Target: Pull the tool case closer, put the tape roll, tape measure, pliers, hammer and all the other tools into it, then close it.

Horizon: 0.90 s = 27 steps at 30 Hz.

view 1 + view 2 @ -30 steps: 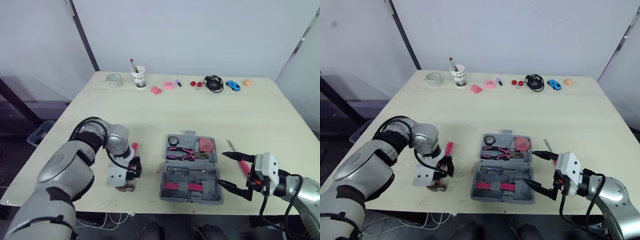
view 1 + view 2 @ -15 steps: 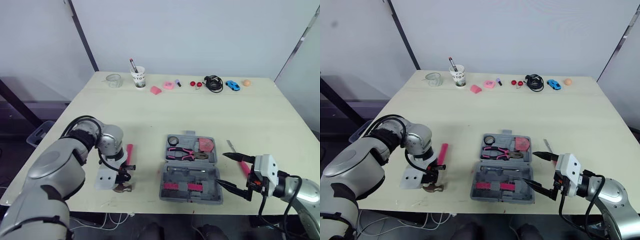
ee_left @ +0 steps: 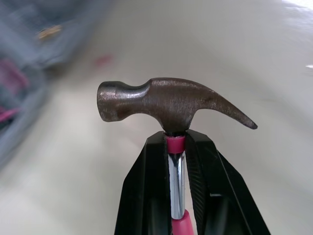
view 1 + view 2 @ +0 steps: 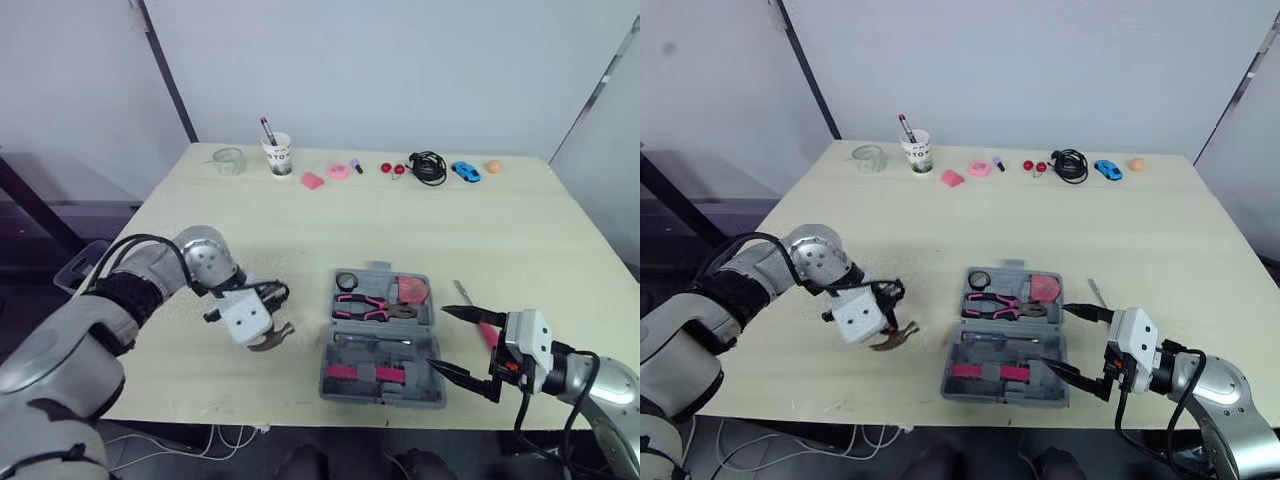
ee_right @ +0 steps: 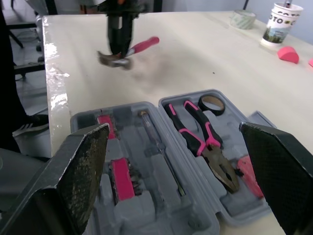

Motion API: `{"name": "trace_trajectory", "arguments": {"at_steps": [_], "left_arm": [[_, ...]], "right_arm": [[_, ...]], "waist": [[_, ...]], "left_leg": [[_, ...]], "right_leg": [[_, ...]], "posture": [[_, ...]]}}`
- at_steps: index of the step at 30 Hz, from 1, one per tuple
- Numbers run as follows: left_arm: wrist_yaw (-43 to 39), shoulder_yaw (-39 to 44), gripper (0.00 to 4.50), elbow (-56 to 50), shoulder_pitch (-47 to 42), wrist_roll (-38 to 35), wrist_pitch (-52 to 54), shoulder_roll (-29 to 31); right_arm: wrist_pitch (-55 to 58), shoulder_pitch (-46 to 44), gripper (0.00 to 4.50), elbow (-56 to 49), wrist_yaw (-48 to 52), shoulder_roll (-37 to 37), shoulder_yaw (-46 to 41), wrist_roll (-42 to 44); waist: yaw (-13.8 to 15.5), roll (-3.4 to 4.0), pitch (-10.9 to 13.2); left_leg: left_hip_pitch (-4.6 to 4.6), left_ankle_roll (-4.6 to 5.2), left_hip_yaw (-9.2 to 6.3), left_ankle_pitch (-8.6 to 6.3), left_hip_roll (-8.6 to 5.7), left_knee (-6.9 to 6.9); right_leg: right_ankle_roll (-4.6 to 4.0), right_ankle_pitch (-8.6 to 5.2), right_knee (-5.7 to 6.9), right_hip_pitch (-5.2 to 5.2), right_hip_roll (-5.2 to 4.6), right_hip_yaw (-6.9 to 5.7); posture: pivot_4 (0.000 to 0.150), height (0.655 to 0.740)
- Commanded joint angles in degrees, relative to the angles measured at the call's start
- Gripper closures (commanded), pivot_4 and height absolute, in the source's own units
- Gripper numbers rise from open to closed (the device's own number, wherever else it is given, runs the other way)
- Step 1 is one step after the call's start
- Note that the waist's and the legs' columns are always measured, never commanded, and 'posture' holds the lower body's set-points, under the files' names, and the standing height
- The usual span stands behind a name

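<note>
In the left eye view, the left gripper (image 4: 262, 325) is clamping the hammer (image 4: 273, 338) just under its head, over the table (image 4: 500, 230) and left of the case (image 4: 383, 335), apart from it. The case is lying open near the front edge, and the pliers (image 4: 372, 308) and tape roll (image 4: 347, 281) are sitting in its far half. The right gripper (image 4: 437, 338) is hanging at the case's right side, jaws spread wide and gripping nothing. A pink-handled tool (image 4: 487, 333) is lying on the table just beside it (what kind of tool, I cannot tell). In the right eye view, a cup (image 4: 918, 153) and small odds and ends are standing along the far edge, well apart from the case. In the left wrist view, the black fingers (image 3: 146, 196) are pinching the hammer's (image 3: 171, 103) steel neck, with the dark head and claw sitting crosswise above the tips. In the right wrist view, the right arm's fingers (image 5: 78, 171) are framing the open case (image 5: 146, 205) from both sides without touching it. The pliers (image 5: 200, 142) are lying beside the tape roll (image 5: 211, 103), and beyond the case the left gripper (image 5: 120, 49) is gripping the hammer (image 5: 117, 58) from above, its pink handle angling away.
</note>
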Motion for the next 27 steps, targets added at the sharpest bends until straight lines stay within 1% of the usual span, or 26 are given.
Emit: {"name": "trace_trajectory", "arguments": {"at_steps": [1,6,8,12,15,17,19,21,24,27], "left_arm": [[3.58,10.12,4.47,-9.75,6.12,-3.34,17.90,4.25],[7.09,21.74,4.47,-24.49,18.00,-11.16,45.87,7.97],[8.82,25.48,4.47,-28.91,21.14,-12.78,54.03,7.99],[17.50,33.74,4.47,-37.46,28.60,-16.61,78.71,7.27],[23.86,40.06,4.47,-41.08,30.02,-21.23,95.48,2.51],[29.76,44.64,4.47,-41.93,29.52,-22.58,106.62,-2.74],[36.12,49.34,4.47,-41.39,27.67,-22.48,115.31,-8.71],[40.61,52.87,4.47,-40.76,25.85,-21.97,121.79,-13.58],[46.15,56.92,4.47,-40.44,24.16,-20.74,128.83,-19.59],[51.50,58.95,4.47,-39.25,22.70,-19.00,130.40,-24.06]], "right_arm": [[-0.98,-0.63,0.00,-1.04,-0.19,0.26,-0.31,0.50],[-0.95,-2.32,0.00,-0.38,0.11,0.68,0.15,0.84],[-0.95,-2.63,0.00,-0.08,0.32,0.71,0.14,1.01],[-1.32,-2.84,0.00,0.98,1.71,0.45,0.08,1.67],[-1.35,-3.22,0.00,1.37,2.18,0.47,0.20,1.66],[-1.42,-3.53,0.00,1.74,2.48,0.39,0.23,1.61],[-1.45,-3.59,0.00,1.85,2.68,0.35,0.21,1.57],[-1.43,-3.61,0.00,1.87,2.86,0.29,0.19,1.51],[-1.55,-3.80,0.00,2.05,3.10,0.12,0.27,1.22],[-1.67,-4.06,0.00,2.28,3.18,0.04,0.27,1.11]], "waist": [[-0.26,0.01,0.00],[-0.55,0.04,0.02],[-0.39,0.04,0.03],[0.16,0.04,0.03],[0.32,0.06,0.04],[0.56,0.03,0.04],[0.53,0.03,0.04],[0.60,0.01,0.05],[0.27,-0.04,0.03],[0.29,-0.04,0.03]], "left_leg": [[0.00,0.00,-0.03,0.00,0.02,0.00],[0.06,0.00,-0.07,0.00,0.05,-0.01],[0.07,0.00,-0.07,0.00,0.05,0.00],[0.08,0.00,-0.10,0.00,0.02,0.01],[0.09,0.00,-0.11,0.00,0.02,0.00],[0.08,-0.01,-0.17,0.00,0.00,0.02],[0.06,-0.01,-0.20,0.00,-0.04,0.04],[0.06,-0.01,-0.25,0.01,-0.08,0.06],[0.02,-0.01,-0.34,0.01,-0.10,0.14],[0.06,-0.02,-0.37,0.01,-0.12,0.14]], "right_leg": [[-0.01,0.00,0.03,0.00,0.02,-0.01],[-0.01,-0.02,0.25,-0.02,0.02,-0.04],[-0.02,-0.02,0.28,-0.02,0.01,-0.03],[-0.02,-0.03,0.30,-0.01,0.02,-0.03],[-0.02,-0.03,0.32,-0.02,0.02,-0.03],[-0.02,-0.03,0.33,-0.01,0.02,-0.07],[-0.02,-0.03,0.33,0.00,0.03,-0.06],[-0.01,-0.03,0.38,0.01,0.02,-0.05],[-0.02,-0.03,0.45,0.02,0.04,-0.09],[-0.02,-0.03,0.52,0.01,0.05,-0.06]], "posture": [[0.150,0.7400],[0.150,0.7400],[0.150,0.7400],[0.150,0.7400],[0.150,0.7400],[0.150,0.7400],[0.150,0.7400],[0.150,0.7400],[0.150,0.7400],[0.150,0.7400]]}}
